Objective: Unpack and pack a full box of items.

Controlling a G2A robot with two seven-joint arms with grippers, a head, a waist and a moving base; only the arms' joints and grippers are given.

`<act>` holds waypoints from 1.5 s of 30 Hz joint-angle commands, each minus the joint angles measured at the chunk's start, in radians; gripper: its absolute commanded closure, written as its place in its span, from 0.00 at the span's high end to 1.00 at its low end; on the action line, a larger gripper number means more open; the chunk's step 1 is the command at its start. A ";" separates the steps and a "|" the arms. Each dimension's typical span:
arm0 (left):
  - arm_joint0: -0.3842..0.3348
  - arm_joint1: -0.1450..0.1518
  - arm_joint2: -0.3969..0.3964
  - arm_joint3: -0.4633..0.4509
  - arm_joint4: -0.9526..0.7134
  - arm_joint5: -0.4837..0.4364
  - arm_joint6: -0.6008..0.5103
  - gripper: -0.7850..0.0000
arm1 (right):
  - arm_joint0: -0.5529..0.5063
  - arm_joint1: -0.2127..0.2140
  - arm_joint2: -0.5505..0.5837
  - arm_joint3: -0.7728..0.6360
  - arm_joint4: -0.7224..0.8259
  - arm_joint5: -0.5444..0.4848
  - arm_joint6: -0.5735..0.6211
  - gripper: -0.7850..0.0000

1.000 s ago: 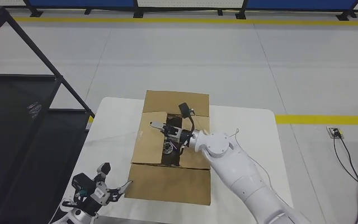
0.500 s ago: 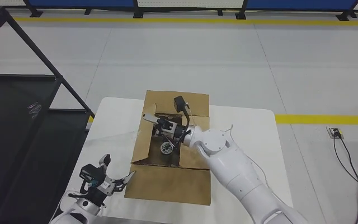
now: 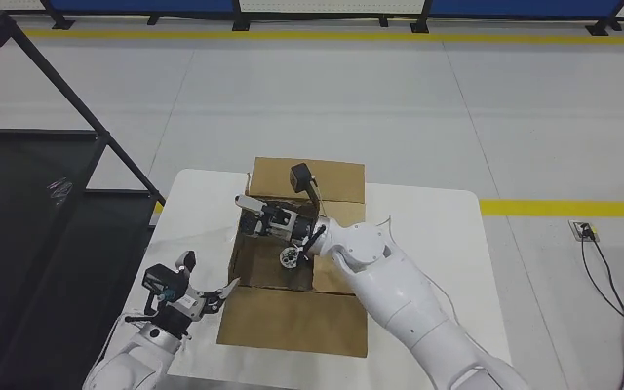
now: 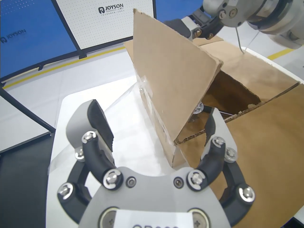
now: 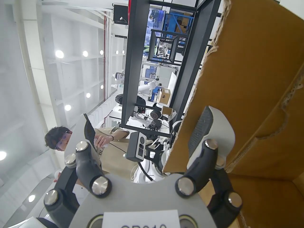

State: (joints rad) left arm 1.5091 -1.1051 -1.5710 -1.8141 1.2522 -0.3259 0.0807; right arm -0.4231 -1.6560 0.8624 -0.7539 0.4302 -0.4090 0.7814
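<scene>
Right tool stands open at the left-side flap of the cardboard box. The flap's free edge lies between the two fingers, with one finger over the flap's brown face and the other clear of it on the outer side. Contact between pad and cardboard cannot be confirmed. In the top view the right tool sits at the far left corner of the box opening, with the right arm reaching in across the box from the near right. The left-side flap is raised and tilted, while the far and near flaps are folded outward and lie flat. The box rests at the middle of the white desk, top open and interior in shadow. A small round metallic item lies inside on the floor of the box, near the middle of the opening. It also shows past the raised flap in the left wrist view, and its kind cannot be determined. Left tool is likewise open and grips nothing, with its dark-padded fingers spread wide. It points at the near left corner of the box, where the raised flap meets the flat near flap. In the top view the left tool is over the near left part of the desk, just beside the box. No contact with the cardboard is visible.
</scene>
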 commanded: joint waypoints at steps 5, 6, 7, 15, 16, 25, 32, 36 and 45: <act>-0.007 -0.001 -0.022 0.005 -0.038 0.004 -0.013 1.00 | 0.011 -0.010 0.000 0.036 0.021 -0.025 0.046 1.00; -0.006 -0.001 -0.025 0.004 -0.039 0.007 -0.012 1.00 | 0.011 -0.011 0.001 0.040 0.020 -0.030 0.046 1.00; -0.003 -0.001 -0.030 0.005 -0.047 0.007 -0.010 1.00 | 0.011 -0.012 0.003 0.043 0.019 -0.037 0.046 1.00; 0.036 0.000 -0.087 0.009 -0.078 0.022 0.010 1.00 | -0.003 0.006 0.042 0.015 -0.032 -0.086 0.067 1.00; 0.043 0.000 -0.091 0.010 -0.080 0.022 0.013 1.00 | -0.010 0.012 0.049 0.004 -0.049 -0.094 0.063 1.00; 0.076 -0.001 -0.130 0.062 -0.098 0.028 0.011 1.00 | -0.155 0.092 0.185 -0.231 -0.204 -0.129 0.092 1.00; 0.069 -0.002 -0.128 0.077 -0.059 0.046 0.009 1.00 | -0.290 0.139 0.283 -0.427 -0.281 -0.064 0.099 1.00; 0.073 -0.002 -0.110 0.064 -0.053 0.006 0.032 1.00 | -0.300 0.145 0.276 -0.441 -0.383 0.029 0.034 1.00; 0.083 -0.004 -0.104 0.058 -0.048 -0.031 0.072 1.00 | -0.228 0.127 0.166 -0.350 -0.589 0.167 -0.125 1.00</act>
State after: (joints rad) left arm 1.5893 -1.1086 -1.6732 -1.7552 1.2040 -0.3540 0.1472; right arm -0.6636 -1.5261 1.0414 -1.1234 -0.1341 -0.2558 0.6847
